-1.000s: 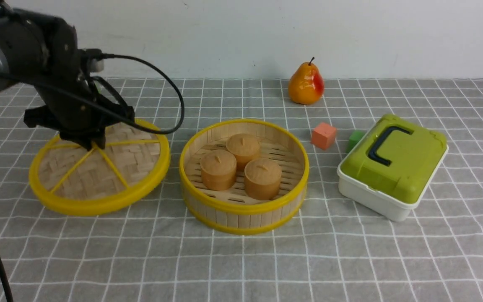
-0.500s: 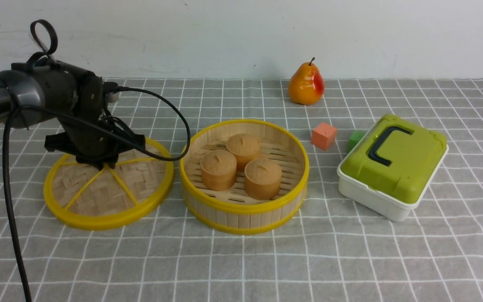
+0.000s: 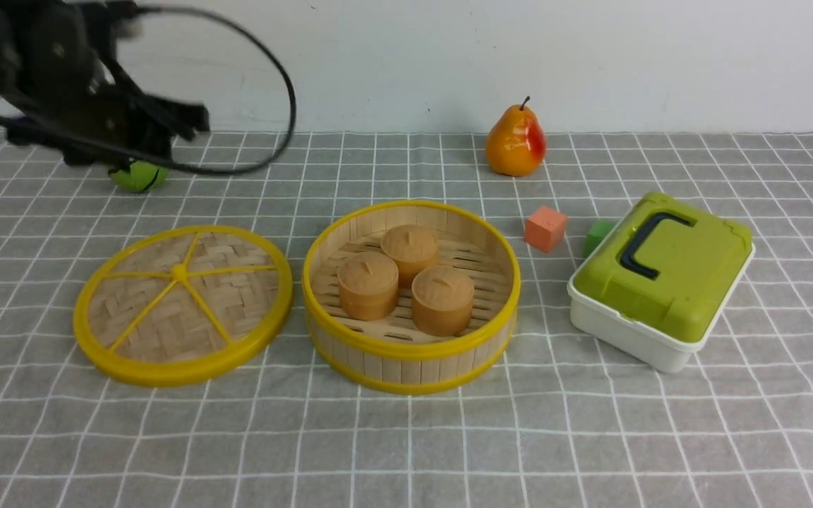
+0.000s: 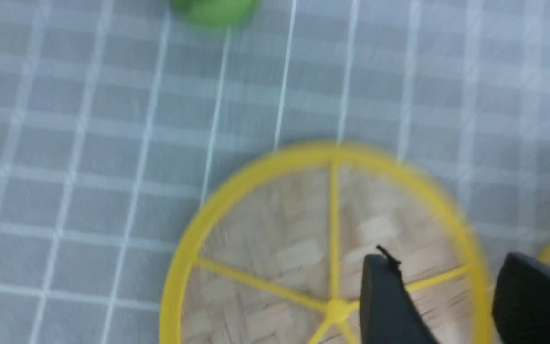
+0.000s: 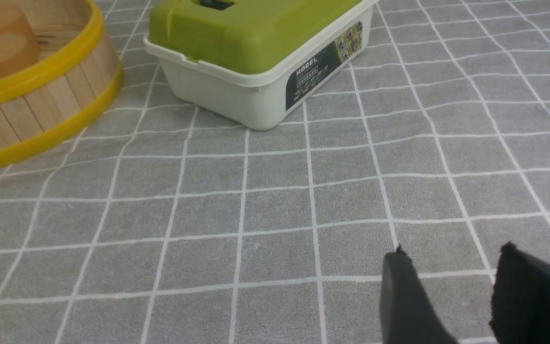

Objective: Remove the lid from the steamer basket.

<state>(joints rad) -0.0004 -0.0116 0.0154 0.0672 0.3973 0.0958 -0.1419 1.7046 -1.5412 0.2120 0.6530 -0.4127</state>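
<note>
The lid (image 3: 166, 317), a woven bamboo disc with a yellow rim and spokes, lies flat on the cloth to the left of the steamer basket (image 3: 410, 349). The basket is uncovered, with three brown buns inside. My left arm (image 3: 61, 77) is raised above the far left of the table, clear of the lid. In the left wrist view my left gripper (image 4: 444, 260) is open and empty, high over the lid (image 4: 303, 239). My right gripper (image 5: 454, 251) is open and empty, low over bare cloth; the basket wall (image 5: 31, 110) shows off to one side.
A green ball (image 3: 138, 176) lies behind the lid under my left arm. A pear (image 3: 516, 141) stands at the back. An orange cube (image 3: 545, 228) and a green cube (image 3: 597, 233) sit beside a white box with an olive-green lid (image 3: 660, 279) on the right.
My left gripper lowered the lid flat onto the cloth, let go of it, and rose up and back to the far left.
</note>
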